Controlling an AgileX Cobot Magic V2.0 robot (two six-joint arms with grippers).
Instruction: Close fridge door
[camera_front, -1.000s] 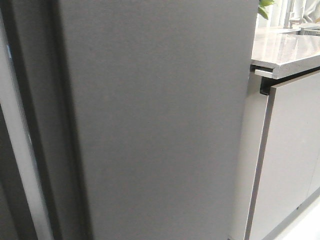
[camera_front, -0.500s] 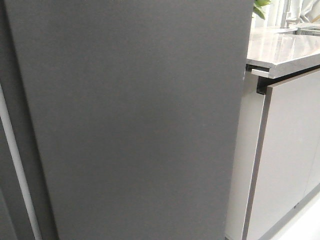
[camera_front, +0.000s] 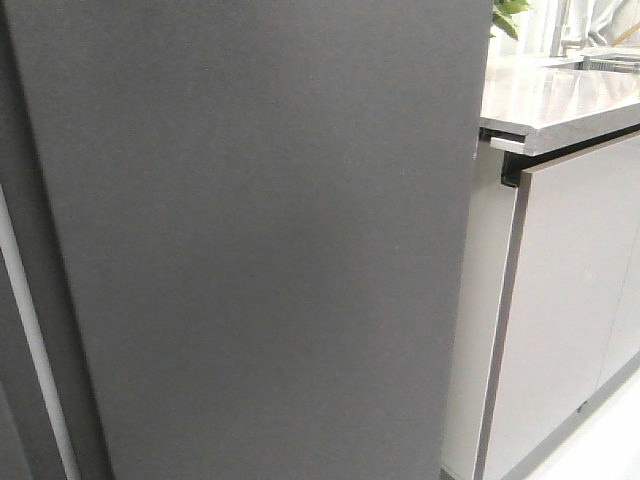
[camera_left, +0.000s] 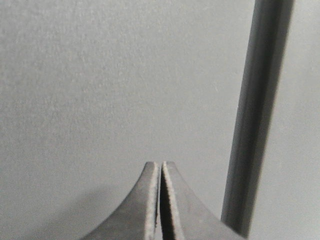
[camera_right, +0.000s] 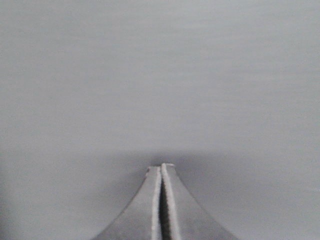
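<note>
The fridge door, a tall matte dark grey slab, fills most of the front view, very close to the camera. Neither gripper shows in the front view. In the left wrist view my left gripper is shut and empty, its tips right at the door's grey face, beside a dark vertical groove. In the right wrist view my right gripper is shut and empty, its tips close against the plain grey door face, with a shadow around them.
To the right of the door stand a pale cabinet side panel and glossy pale grey cabinet fronts under a marbled countertop. A green plant stands at the back. A pale vertical strip runs at the far left.
The door's face has swung to fill more of the front view, its thick edge at the left has narrowed, and the counter and cabinets have shifted left.
</note>
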